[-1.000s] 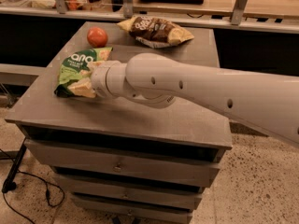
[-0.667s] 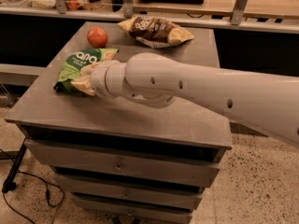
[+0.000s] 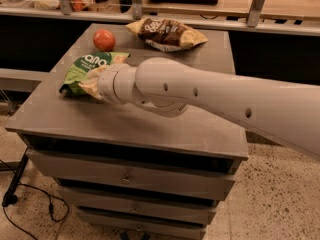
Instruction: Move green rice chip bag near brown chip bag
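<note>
The green rice chip bag [image 3: 86, 69] lies on the left side of the grey cabinet top [image 3: 150, 119]. My gripper [image 3: 93, 84] is at the end of the thick white arm, low over the bag's near right part and touching it. The arm covers part of the bag. The brown chip bag [image 3: 167, 33] lies at the back middle of the top, well apart from the green bag.
A red tomato-like ball [image 3: 104, 39] sits at the back left, between the two bags. A wooden counter [image 3: 210, 4] with metal posts runs behind the cabinet. Drawers [image 3: 125, 176] face the front, and a black cable [image 3: 30, 204] lies on the floor at left.
The green bag has shifted slightly to the right under my gripper. The arm has barely moved.
</note>
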{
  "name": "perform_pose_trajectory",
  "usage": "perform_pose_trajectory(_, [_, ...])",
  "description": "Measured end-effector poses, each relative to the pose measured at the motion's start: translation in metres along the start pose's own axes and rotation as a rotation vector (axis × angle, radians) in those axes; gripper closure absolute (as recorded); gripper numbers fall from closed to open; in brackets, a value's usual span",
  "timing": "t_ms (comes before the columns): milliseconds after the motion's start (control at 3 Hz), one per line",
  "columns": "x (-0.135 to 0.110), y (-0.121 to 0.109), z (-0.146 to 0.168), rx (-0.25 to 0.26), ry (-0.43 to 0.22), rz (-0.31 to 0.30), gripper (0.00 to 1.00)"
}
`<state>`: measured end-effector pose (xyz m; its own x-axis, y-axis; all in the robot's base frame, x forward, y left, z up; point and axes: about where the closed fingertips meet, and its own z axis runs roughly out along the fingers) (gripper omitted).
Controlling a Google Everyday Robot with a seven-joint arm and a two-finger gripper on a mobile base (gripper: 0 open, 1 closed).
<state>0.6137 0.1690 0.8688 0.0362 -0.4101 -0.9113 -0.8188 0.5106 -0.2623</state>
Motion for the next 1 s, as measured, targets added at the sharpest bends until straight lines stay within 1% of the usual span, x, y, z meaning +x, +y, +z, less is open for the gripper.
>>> perform_pose_trajectory(333, [0.002,-0.019,0.002,0.074,-0.009,-0.028,1.00])
perform_pose_trajectory(667, [0.007,-0.047,-0.001,0.176,-0.005,-0.066,1.00])
perform_pose_trajectory(1000, [0.013,-0.076,-0.008,0.257,0.011,-0.108,1.00])
